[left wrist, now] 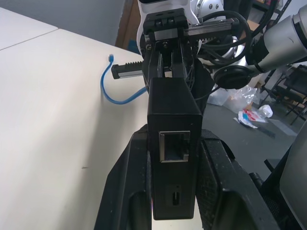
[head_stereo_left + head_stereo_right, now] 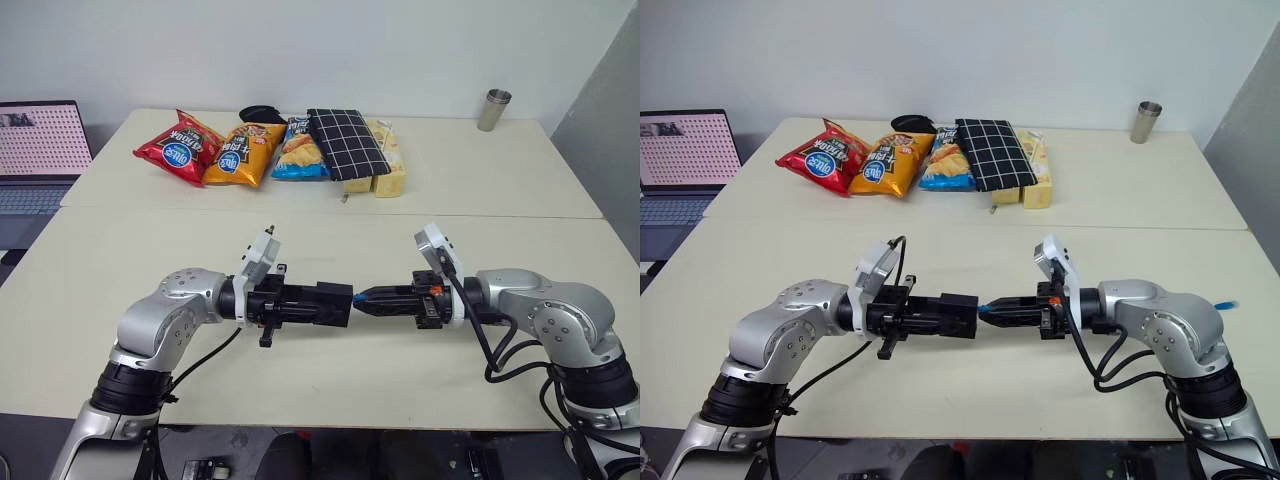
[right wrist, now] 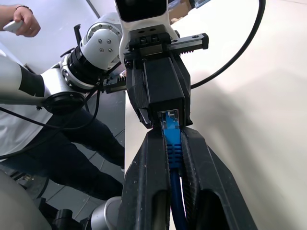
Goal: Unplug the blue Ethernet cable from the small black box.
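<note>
Blue Ethernet cable (image 3: 172, 143) seemingly in small black box (image 3: 164, 88).

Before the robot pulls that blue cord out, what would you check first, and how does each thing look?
1. Left gripper shut on the small black box: ok; a finger on each side.
2. Right gripper shut on the blue Ethernet cable, at its plug: ok.
3. Plug seated in the box's port: ok, still in, so the pull is not yet done.
4. Plug's latch pressed: cannot tell.
5. Both grippers in line, facing each other above the table: ok.
6. Cable's slack free: cannot tell; a loop lies on the table, the rest is hidden.
</note>
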Tool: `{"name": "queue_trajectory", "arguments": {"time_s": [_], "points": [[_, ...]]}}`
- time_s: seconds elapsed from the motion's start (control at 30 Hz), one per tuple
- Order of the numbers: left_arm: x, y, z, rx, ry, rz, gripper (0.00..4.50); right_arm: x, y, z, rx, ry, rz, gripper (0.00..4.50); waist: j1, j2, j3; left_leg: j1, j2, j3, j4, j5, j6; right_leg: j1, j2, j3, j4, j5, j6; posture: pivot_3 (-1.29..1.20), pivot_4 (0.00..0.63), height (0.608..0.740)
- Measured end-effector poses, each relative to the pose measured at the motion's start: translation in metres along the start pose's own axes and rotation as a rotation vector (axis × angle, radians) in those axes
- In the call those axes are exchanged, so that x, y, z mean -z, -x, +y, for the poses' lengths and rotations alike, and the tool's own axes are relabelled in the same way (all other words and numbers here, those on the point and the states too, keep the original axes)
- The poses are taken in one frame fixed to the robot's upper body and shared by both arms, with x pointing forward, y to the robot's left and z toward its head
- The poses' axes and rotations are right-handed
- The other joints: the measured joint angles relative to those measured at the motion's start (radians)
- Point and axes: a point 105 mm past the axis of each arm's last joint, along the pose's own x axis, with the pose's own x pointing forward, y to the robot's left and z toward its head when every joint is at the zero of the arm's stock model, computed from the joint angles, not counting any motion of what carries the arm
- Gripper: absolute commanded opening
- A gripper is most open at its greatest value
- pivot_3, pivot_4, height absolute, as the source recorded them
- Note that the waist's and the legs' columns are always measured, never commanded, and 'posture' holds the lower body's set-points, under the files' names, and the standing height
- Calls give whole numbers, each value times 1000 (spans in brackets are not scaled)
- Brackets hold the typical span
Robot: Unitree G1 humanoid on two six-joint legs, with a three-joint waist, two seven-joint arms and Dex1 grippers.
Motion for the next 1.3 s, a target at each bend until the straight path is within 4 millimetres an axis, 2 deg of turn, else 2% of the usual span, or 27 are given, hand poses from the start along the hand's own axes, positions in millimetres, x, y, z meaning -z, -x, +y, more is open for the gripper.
{"name": "queue_trajectory", "arguments": {"time_s": [0.2,0.27,0.4,0.5,0.53,0.57,0.63,0.67,0.73,0.83,0.93,1.03,1.17,1.3], "points": [[7,27,2,-105,26,35,777,10,23,-27,155,8,31,36,0,0,0,0,0,0,0,0,0,0,0,0,0,0,0,0,150,740],[9,29,2,-120,34,32,777,12,31,-47,264,44,29,36,1,0,0,0,0,0,0,0,0,0,0,0,0,0,0,0,150,740],[9,31,8,-180,22,27,777,18,48,-104,615,153,69,36,-1,0,0,0,0,1,0,0,0,-1,0,1,0,0,0,0,150,740],[9,30,15,-230,11,20,777,19,64,-139,856,241,115,965,0,0,0,-1,0,2,0,2,-3,-2,0,1,1,0,0,0,150,740],[10,31,18,-252,5,23,777,21,69,-145,902,263,131,1093,1,0,0,-1,0,2,0,2,-3,-2,0,1,0,0,0,0,150,740],[11,32,21,-275,1,25,777,23,73,-149,930,279,146,1492,1,0,0,-1,0,2,-1,2,-3,-2,0,1,0,0,0,0,150,740],[11,31,30,-325,-12,14,777,24,76,-152,954,301,158,1862,1,0,0,-1,0,3,0,2,-3,-2,0,2,0,0,0,0,150,740],[11,31,34,-346,-14,8,777,23,75,-152,952,314,155,2186,0,0,0,-1,0,3,0,2,-3,-3,0,2,1,0,0,0,150,740],[7,30,44,-401,-50,-5,777,21,71,-149,927,325,143,2526,0,0,0,-1,0,3,0,2,-3,-3,0,2,1,0,0,0,150,740],[3,30,62,-506,-98,-35,777,10,63,-135,828,356,106,3207,1,0,0,-1,0,3,0,2,-3,-3,0,2,1,0,0,0,150,740],[2,41,92,-714,-184,-55,777,-6,49,-101,622,387,58,3242,4,0,0,-1,0,3,0,2,-3,-3,0,1,1,0,0,0,150,740],[3,54,113,-887,-273,-54,777,-19,30,-66,444,405,5,3242,3,0,1,-1,0,3,0,2,-3,-2,0,1,1,0,0,0,150,740],[7,74,134,-1096,-340,-86,777,-26,15,-46,359,387,-30,3242,3,0,1,-1,0,3,0,2,-3,-3,0,1,1,0,0,0,150,740],[29,81,144,-1197,-294,-98,777,-25,5,-40,338,383,-19,3242,3,-1,1,-1,0,3,0,2,-3,-3,-1,1,1,0,0,0,150,740]]}}
